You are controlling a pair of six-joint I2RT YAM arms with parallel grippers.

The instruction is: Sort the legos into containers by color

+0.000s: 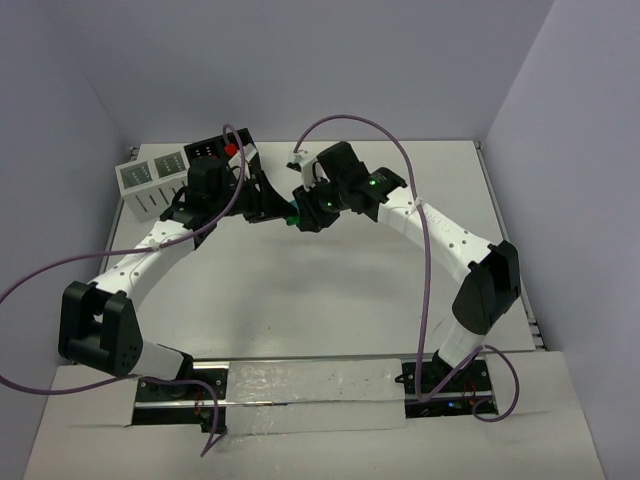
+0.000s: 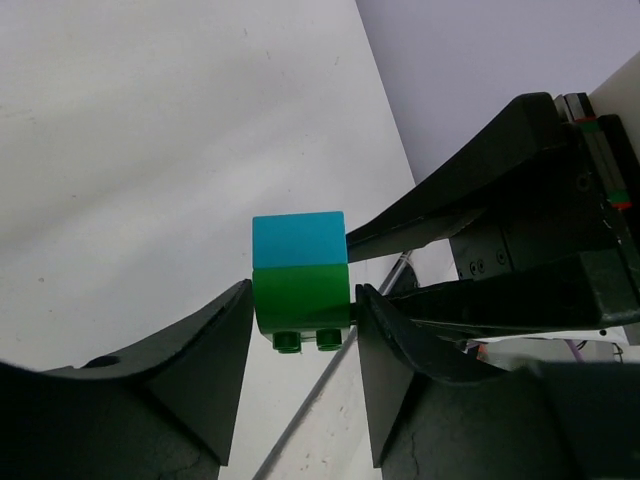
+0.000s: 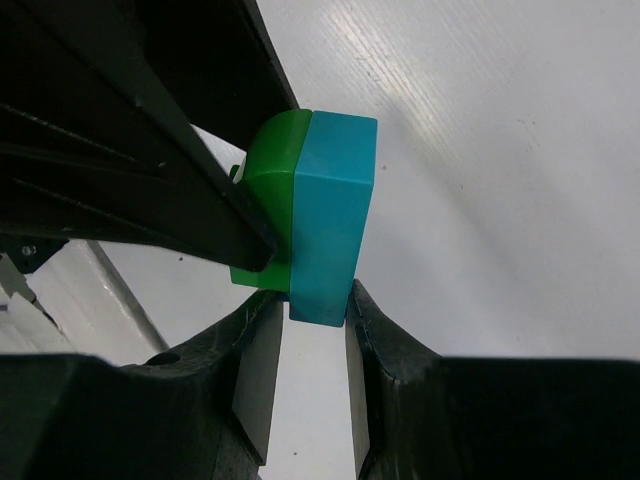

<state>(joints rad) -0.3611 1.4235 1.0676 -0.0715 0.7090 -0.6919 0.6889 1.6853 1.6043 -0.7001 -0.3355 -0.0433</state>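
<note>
A green brick (image 2: 300, 298) and a teal brick (image 2: 298, 238) are stuck together and held in the air between both grippers, above the middle of the table. My left gripper (image 2: 303, 318) is closing on the green brick, whose studs point toward the wrist. My right gripper (image 3: 315, 300) is shut on the end of the teal brick (image 3: 333, 215), and the green brick (image 3: 268, 185) lies against its left side. In the top view the two grippers meet, left (image 1: 278, 207) and right (image 1: 304, 212). The white container (image 1: 150, 180) and the black container (image 1: 212, 150) stand at the back left.
A red lego (image 1: 231, 149) sits on the black container. Grey walls close the table at the back and on both sides. Purple cables arc over both arms. The right gripper's fingers (image 2: 430, 220) reach into the left wrist view from the right.
</note>
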